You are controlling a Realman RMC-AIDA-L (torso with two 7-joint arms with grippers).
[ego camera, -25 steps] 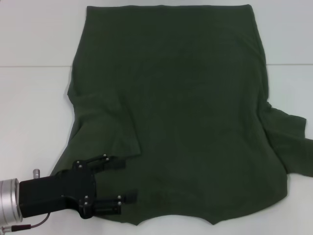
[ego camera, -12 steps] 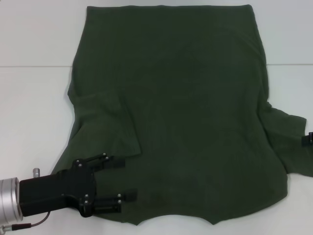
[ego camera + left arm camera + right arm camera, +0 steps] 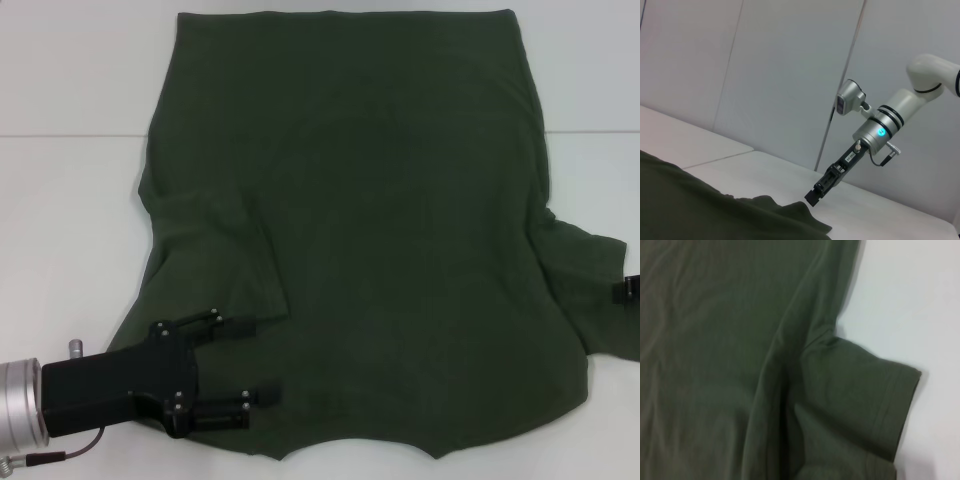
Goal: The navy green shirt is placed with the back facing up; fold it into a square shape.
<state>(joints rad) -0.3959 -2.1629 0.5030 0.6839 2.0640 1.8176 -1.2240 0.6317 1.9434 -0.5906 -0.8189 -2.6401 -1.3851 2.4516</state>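
Observation:
The navy green shirt [image 3: 380, 200] lies spread flat on the white table [image 3: 70, 220], hem at the far side and collar edge near me. Its left sleeve [image 3: 215, 255] is folded in onto the body; the right sleeve [image 3: 592, 290] sticks out sideways. My left gripper [image 3: 256, 361] is open over the near-left shoulder area, one finger on either side of bare cloth. Only a black tip of my right gripper [image 3: 629, 290] shows at the right edge by the right sleeve. In the left wrist view the right gripper [image 3: 813, 198] hovers just above the sleeve's end [image 3: 810, 222]. The right wrist view looks down on that sleeve [image 3: 860, 405].
White table surface surrounds the shirt, with a seam line [image 3: 60, 135] running across it at the far part. A pale panelled wall [image 3: 765, 75] stands beyond the table in the left wrist view.
The right gripper's tip has come into view at the right edge and dropped slightly beside the right sleeve. The left gripper has barely shifted and stays open.

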